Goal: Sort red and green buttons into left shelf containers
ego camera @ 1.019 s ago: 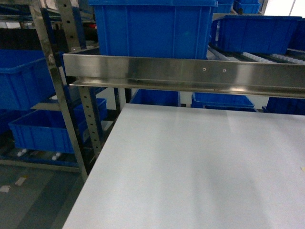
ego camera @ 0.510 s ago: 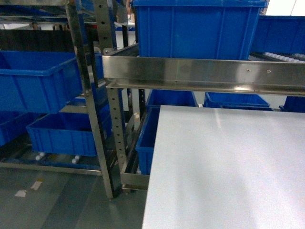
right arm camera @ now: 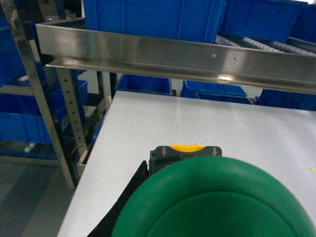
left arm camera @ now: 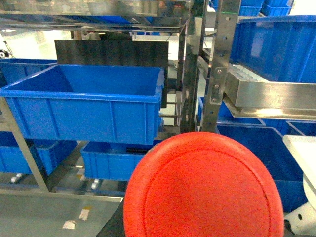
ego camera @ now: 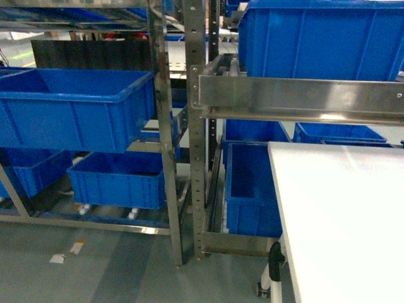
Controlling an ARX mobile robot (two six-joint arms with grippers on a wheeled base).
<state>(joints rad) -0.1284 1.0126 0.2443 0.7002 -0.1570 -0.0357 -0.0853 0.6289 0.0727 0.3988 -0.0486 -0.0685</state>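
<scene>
Neither button binned: red button (left arm camera: 203, 190) fills left end effector's view, green button (right arm camera: 217, 200) right's; grips unseen, blue bin (left arm camera: 84, 106) ahead-left.

The red button (left arm camera: 203, 190) fills the lower part of the left wrist view, its round, smooth cap facing the camera. The green button (right arm camera: 217, 200) fills the bottom of the right wrist view in the same way; behind its cap a grey block with a yellow piece shows. The left shelf containers are deep blue plastic bins: one large open bin (ego camera: 76, 107) stands on the upper shelf level, a lower bin (ego camera: 117, 180) below it near the floor.
</scene>
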